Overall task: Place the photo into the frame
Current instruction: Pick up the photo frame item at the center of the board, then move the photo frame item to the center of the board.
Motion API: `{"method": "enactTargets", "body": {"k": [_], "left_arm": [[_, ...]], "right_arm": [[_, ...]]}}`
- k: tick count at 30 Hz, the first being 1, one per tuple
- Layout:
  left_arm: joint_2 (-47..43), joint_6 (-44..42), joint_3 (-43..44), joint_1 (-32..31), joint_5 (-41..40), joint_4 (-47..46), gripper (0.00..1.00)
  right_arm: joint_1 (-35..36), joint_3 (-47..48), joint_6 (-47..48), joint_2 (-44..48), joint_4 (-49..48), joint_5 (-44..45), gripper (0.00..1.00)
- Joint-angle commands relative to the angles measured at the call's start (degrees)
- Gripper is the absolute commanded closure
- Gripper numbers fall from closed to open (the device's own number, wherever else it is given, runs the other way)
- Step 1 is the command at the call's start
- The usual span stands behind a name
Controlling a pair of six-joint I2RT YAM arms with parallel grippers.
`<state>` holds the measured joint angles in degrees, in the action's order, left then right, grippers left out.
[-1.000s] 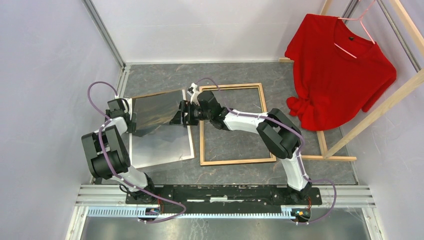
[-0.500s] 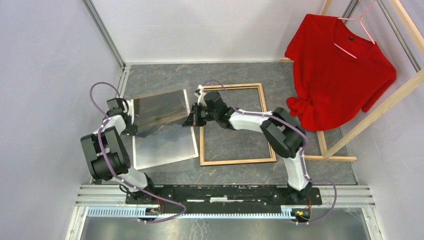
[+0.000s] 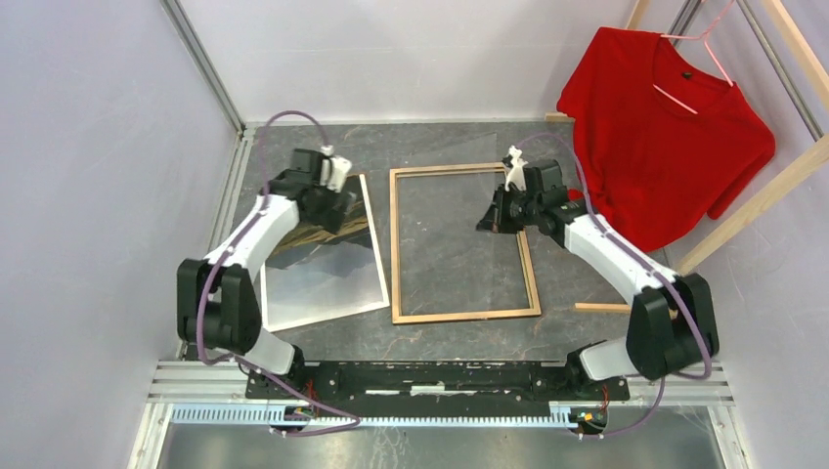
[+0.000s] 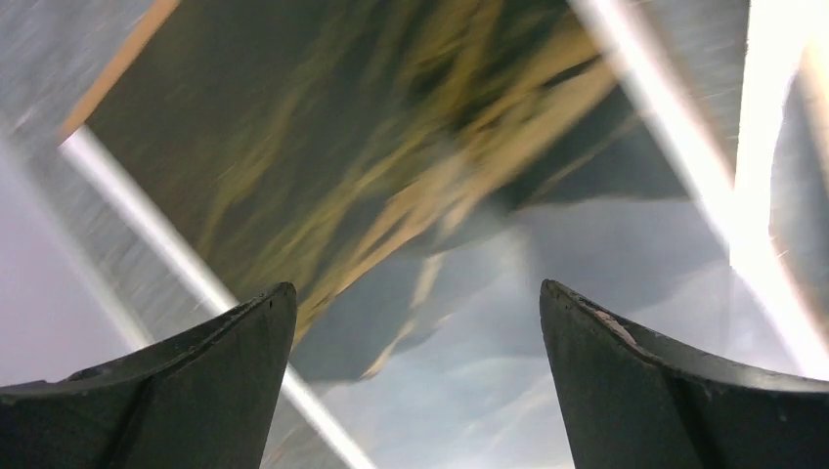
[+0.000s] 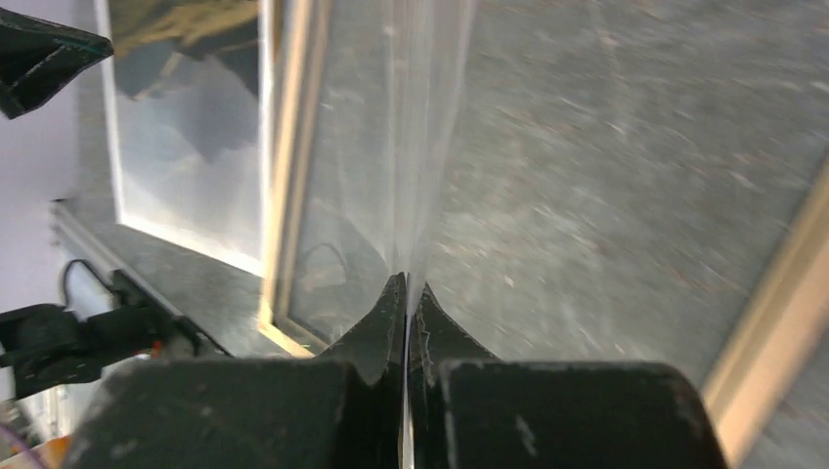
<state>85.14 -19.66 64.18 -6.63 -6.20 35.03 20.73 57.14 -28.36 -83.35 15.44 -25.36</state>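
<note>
The photo (image 3: 327, 278) lies flat on the table left of the frame, its dark golden sky at the far end; it fills the left wrist view (image 4: 391, 176). The frame (image 3: 395, 244) lies with its light wood side up. My left gripper (image 3: 342, 205) hovers open over the photo's far right part, nothing between its fingers (image 4: 415, 286). My right gripper (image 3: 491, 219) is above the frame's right rail, shut (image 5: 407, 278) on the edge of a clear transparent sheet (image 5: 420, 147), which hangs edge-on over the frame's opening. The photo (image 5: 186, 107) and the frame's rail (image 5: 293, 117) show beyond it.
A red shirt (image 3: 665, 127) hangs on a wooden rack (image 3: 743, 210) at the back right, close to the right arm. A wooden slat (image 3: 601, 307) of the rack's base lies right of the frame. Walls close in on the left and at the back.
The right gripper shut on the clear sheet at the photo's right edge and carried it right, over the frame. The left gripper moved from the photo's left edge to its far right part.
</note>
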Motion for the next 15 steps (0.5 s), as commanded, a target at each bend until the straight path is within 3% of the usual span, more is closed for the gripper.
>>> {"method": "enactTargets", "body": {"k": [1,8,15], "left_arm": [[7.27,9.93,4.99,-9.25,5.78,0.52,0.0],[19.34,13.85,13.77,-18.42,2.05,-4.51,0.0],[23.42,11.03,9.6,-23.04,-6.72,-9.15,0.0]], "right_arm": [[-2.26,-1.43,9.34,7.23,13.24,8.87,1.0],[-5.26,-2.34,11.92,12.22,18.74,12.47,1.0],[-5.75,-1.91,13.12,11.95,19.91,12.27,1.0]]}}
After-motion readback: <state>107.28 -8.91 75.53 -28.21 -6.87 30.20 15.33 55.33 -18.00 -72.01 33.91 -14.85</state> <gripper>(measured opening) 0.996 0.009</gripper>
